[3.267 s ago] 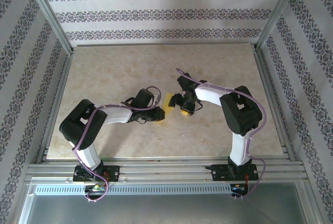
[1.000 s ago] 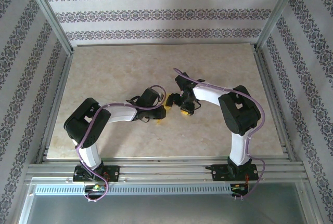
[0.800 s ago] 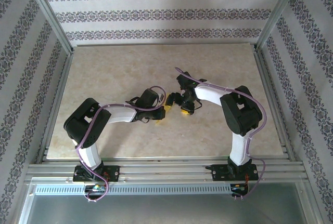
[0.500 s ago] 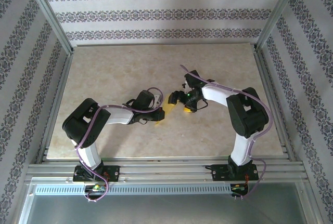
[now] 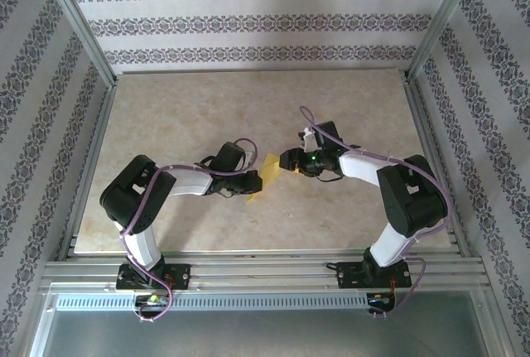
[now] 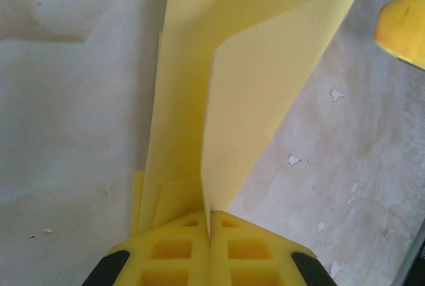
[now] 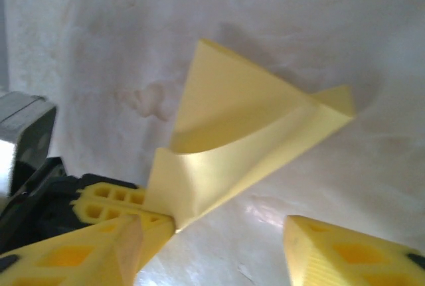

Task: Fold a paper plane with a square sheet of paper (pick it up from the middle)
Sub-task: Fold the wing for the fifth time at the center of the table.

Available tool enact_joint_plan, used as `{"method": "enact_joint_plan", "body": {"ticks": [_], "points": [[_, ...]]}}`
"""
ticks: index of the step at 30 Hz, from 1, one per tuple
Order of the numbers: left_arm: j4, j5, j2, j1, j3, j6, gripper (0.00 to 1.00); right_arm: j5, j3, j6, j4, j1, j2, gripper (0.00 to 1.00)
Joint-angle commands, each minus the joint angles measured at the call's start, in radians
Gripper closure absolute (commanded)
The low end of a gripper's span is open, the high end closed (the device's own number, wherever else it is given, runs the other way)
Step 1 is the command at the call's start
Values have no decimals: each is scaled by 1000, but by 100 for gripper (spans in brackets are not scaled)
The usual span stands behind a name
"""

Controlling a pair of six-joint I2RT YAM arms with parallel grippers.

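Yellow paper (image 5: 265,174) at L end effector (image 5: 252,181)

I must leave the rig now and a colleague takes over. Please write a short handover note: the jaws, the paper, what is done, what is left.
Left gripper: jaws shut on one edge of the yellow paper sheet.
Right gripper: jaws open, one finger beside the sheet's edge, nothing gripped.
Sheet: near the middle of the table, between the two grippers.
Done: the sheet is picked up and partly folded; one flap curls loose.
Left: flatten that flap and finish the folds; it does not look like a finished plane yet.
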Motion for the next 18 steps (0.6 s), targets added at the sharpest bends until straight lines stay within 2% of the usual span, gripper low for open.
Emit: {"method": "enact_joint_plan", "body": {"ticks": [1, 5, 9, 18], "points": [[-44, 31, 28, 23, 20, -58, 100, -73, -30, 30, 168, 32, -25, 48], [-56, 47, 44, 29, 30, -81, 100, -82, -26, 42, 208, 76, 13, 61], [-28, 71, 56, 35, 28, -107, 100, -81, -28, 68, 265, 103, 56, 67], [-27, 71, 56, 44, 24, -118, 99, -69, 0, 68, 281, 131, 145, 71]]}}
